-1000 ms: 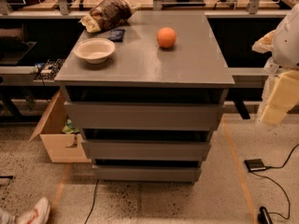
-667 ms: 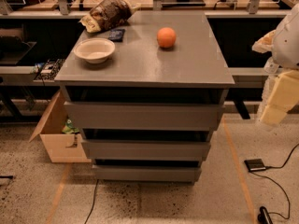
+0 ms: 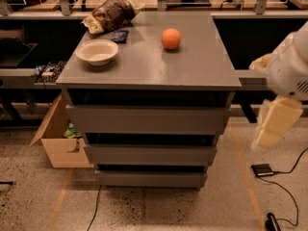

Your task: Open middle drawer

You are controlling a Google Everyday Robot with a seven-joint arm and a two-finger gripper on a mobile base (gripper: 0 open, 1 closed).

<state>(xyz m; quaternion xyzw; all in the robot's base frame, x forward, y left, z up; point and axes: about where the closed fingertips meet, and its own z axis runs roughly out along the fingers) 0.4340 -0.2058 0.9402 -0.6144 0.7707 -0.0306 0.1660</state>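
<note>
The grey cabinet point(image 3: 144, 66) has three stacked grey drawer fronts. The middle drawer point(image 3: 150, 154) is the medium-sized front between the tall top one point(image 3: 147, 120) and the short bottom one point(image 3: 150, 178), and it sits in line with them. My gripper point(image 3: 274, 126) hangs from the white arm point(image 3: 288, 71) at the right of the cabinet, level with the top drawer front. It is apart from the cabinet and holds nothing that I can see.
On the cabinet top lie a white bowl point(image 3: 96, 51), an orange point(image 3: 171, 38), a chip bag point(image 3: 109, 14) and a small dark packet point(image 3: 119, 35). An open cardboard box point(image 3: 60, 138) stands on the floor at the left. A black device point(image 3: 263, 170) and cables lie on the floor at the right.
My gripper has come down and slightly left along the cabinet's right side. The drawers and the things on top have not moved.
</note>
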